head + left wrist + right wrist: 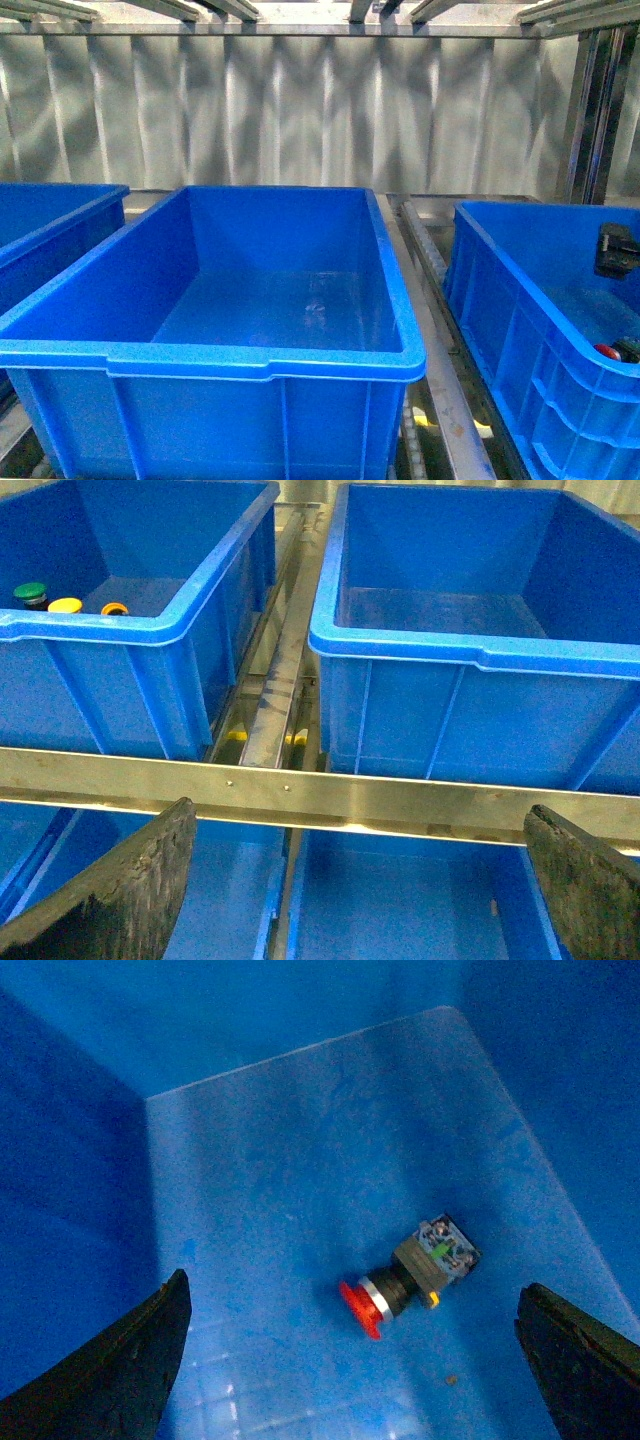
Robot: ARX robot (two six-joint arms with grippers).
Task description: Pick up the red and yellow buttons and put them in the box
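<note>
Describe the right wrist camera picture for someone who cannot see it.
A small push-button switch with a round red cap lies on its side on the floor of a deep blue plastic crate. The right gripper hangs above it, dark fingers spread wide, holding nothing.

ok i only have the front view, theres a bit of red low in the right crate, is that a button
Observer: Yes. The right wrist view shows a red button lying on its side on the floor of the right crate.
Operator: is the right gripper on it
Observer: No, the right gripper is open and not touching it.
Operator: any yellow ones
Observer: The left wrist view shows a yellow button and an orange-yellow button beside a green button in the left crate.
</note>
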